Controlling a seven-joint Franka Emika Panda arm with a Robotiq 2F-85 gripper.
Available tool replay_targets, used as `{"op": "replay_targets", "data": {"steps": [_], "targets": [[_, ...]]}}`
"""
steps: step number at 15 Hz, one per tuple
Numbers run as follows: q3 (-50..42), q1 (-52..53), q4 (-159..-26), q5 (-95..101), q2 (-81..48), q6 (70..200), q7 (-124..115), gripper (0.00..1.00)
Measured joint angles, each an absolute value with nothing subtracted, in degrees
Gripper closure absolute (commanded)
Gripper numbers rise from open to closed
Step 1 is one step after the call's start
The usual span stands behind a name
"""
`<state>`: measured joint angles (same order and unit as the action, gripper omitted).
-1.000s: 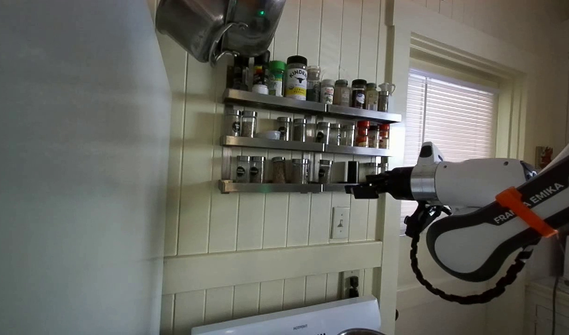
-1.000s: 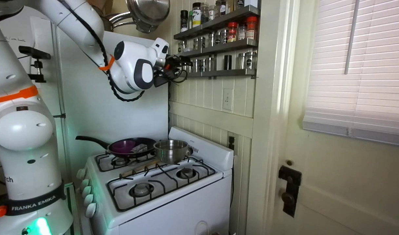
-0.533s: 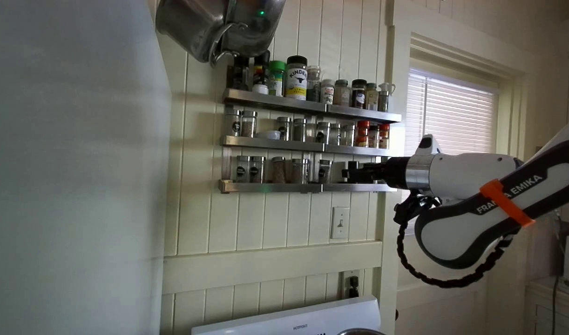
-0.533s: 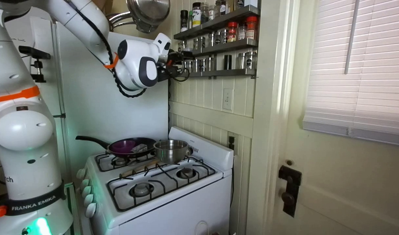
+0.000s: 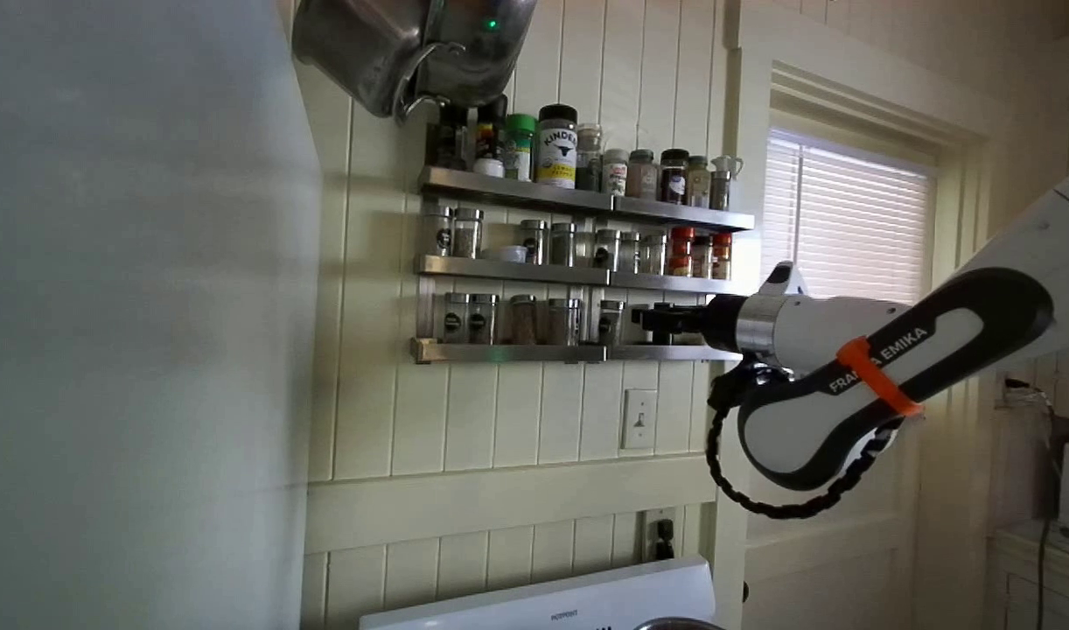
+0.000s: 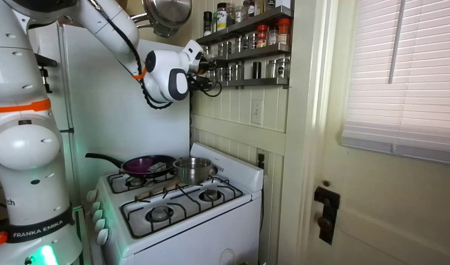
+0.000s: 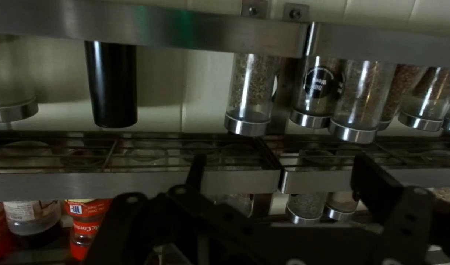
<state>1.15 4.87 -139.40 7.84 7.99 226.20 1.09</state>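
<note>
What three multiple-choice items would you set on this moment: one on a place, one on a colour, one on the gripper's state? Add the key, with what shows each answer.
1. On which level of the spice rack does the black cylinder stand?
A) top
B) middle
C) bottom

2. What colour are the straps around the arm?
A) green
B) orange
C) blue

3. How does the gripper stand?
A) open
B) shut on a jar
C) shut on nothing

Key:
1 C: an exterior view shows two levels above it.
2 B: they show orange in both exterior views.
3 A: in the wrist view its fingers stand well apart, nothing gripped between.
</note>
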Motion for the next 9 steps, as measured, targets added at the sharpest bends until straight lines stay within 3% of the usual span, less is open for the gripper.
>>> {"op": "replay_targets", "data": {"steps": [9], "targets": [[1.16, 4.04, -132.17, 7.39, -0.11, 227.09, 1.15, 0.00]]}}
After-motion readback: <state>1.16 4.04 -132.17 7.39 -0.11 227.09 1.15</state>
